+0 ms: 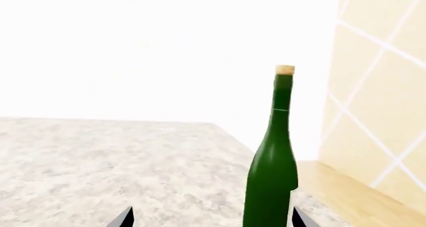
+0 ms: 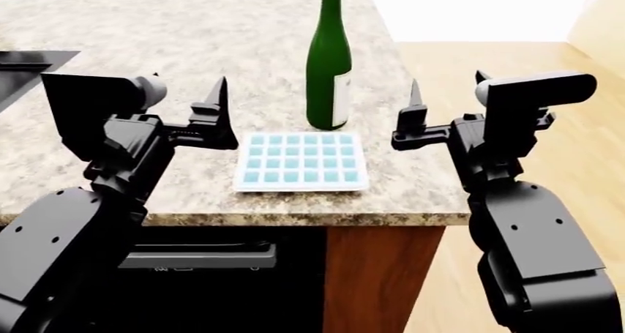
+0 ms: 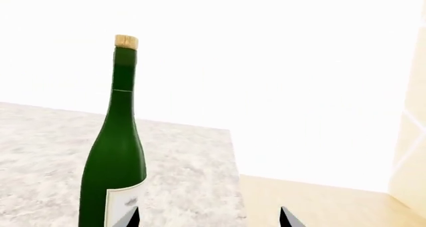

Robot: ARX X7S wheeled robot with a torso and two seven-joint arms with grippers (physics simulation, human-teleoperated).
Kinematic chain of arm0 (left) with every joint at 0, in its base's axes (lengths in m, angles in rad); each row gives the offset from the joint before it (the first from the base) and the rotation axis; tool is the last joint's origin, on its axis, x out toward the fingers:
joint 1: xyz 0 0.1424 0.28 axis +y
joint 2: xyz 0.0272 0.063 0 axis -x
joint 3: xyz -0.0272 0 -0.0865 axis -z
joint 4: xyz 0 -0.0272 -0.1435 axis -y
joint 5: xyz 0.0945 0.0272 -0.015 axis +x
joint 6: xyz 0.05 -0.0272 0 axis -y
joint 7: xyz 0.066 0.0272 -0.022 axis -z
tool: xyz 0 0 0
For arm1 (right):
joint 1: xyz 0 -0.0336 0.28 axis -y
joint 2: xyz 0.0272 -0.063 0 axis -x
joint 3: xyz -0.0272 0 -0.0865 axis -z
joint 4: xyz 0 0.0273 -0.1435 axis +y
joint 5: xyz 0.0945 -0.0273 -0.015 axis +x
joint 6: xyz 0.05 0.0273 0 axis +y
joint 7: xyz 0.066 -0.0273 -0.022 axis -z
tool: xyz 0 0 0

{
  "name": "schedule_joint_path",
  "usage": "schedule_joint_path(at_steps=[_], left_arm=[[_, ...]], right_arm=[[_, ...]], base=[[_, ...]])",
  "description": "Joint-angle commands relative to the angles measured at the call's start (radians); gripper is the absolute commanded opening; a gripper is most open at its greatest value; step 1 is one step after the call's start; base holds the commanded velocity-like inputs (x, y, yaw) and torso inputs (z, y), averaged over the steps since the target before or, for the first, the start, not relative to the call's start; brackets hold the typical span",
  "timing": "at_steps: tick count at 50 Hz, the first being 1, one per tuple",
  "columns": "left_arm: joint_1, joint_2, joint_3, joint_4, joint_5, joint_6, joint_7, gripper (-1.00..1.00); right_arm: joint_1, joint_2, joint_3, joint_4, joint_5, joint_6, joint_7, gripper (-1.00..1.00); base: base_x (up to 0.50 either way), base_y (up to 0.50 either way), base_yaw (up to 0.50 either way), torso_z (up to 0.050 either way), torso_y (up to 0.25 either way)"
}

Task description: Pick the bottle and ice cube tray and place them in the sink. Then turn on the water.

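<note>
The dark green bottle stands upright on the granite counter, just behind the ice cube tray, a flat white tray with light-blue cells near the front edge. My left gripper hovers open to the left of the tray, and my right gripper hovers open to its right. Neither touches anything. In the left wrist view the bottle rises ahead of the left gripper, close to one fingertip. In the right wrist view the bottle with its white label stands ahead, beside the open right gripper. A corner of the black sink shows far left.
The counter ends just right of the bottle, with a wooden floor beyond. A dark appliance front with a handle sits under the counter between my arms. A tiled wall shows in the left wrist view.
</note>
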State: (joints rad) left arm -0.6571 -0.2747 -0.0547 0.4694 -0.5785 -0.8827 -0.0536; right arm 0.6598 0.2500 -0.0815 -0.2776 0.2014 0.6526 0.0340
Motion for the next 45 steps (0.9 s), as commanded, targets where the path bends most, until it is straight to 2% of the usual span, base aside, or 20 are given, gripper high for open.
schedule_joint_path(at_steps=[1,24,34,38,45], left_arm=[[0.001,-0.007,-0.009,0.013,-0.013,-0.005,-0.010,1.00],[-0.001,-0.014,-0.005,0.013,-0.025,0.003,-0.019,1.00],[0.010,-0.032,0.004,0.023,-0.037,-0.011,-0.013,1.00],[0.018,-0.093,0.007,0.094,-0.085,-0.087,0.010,1.00],[-0.030,-0.292,0.008,0.309,-0.247,-0.309,0.084,1.00]], right_arm=[[-0.007,0.002,-0.006,-0.011,0.009,0.003,0.002,1.00],[-0.015,0.009,-0.008,-0.022,0.021,0.003,0.012,1.00],[-0.015,0.013,-0.012,-0.020,0.024,-0.005,0.013,1.00],[-0.011,0.017,-0.019,-0.015,0.023,-0.003,0.010,1.00],[-0.012,0.017,-0.027,-0.005,0.023,-0.010,0.011,1.00]], base=[[0.46,0.00,0.00,0.000,0.000],[0.46,-0.03,0.00,0.000,0.001],[0.00,0.00,0.00,0.000,0.000],[0.00,0.00,0.00,0.000,0.000],[0.00,0.00,0.00,0.000,0.000]])
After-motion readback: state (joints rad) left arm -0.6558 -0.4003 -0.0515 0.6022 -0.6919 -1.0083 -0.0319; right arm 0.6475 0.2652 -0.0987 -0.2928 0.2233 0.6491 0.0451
